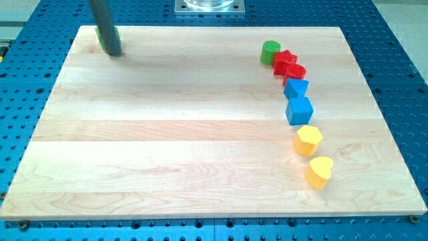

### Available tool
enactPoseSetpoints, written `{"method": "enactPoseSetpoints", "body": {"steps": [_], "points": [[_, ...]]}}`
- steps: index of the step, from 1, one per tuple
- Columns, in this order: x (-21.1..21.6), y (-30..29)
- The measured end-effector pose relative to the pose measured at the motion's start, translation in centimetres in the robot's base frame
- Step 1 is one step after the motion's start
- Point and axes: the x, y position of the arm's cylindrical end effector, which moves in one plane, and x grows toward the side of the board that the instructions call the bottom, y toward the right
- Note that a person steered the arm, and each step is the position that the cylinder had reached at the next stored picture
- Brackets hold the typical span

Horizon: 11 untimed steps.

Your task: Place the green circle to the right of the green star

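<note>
The green circle stands at the view's upper right, at the top of a curved row of blocks. The green star is at the view's upper left corner of the board; only a green sliver of it shows behind the rod, so its shape cannot be made out. My tip is at the star's lower right, right against it. The tip is far to the left of the green circle.
Below the green circle runs a row: a red star, a red circle, a blue triangle, a blue cube, a yellow hexagon and a yellow heart. The wooden board lies on a blue perforated table.
</note>
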Motion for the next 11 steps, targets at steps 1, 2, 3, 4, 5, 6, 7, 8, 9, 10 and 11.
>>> {"method": "enactPoseSetpoints", "body": {"steps": [1,2,3,4,5,6,7,8,9,10,11], "points": [[-2.8,10.1],[-5.3,22.0],[-3.7,30.5],[-3.0,32.4],[-0.5,32.2],[0.8,32.0],[3.0,27.1],[7.3,22.0],[10.2,21.2],[6.0,11.5],[1.8,3.7]]}}
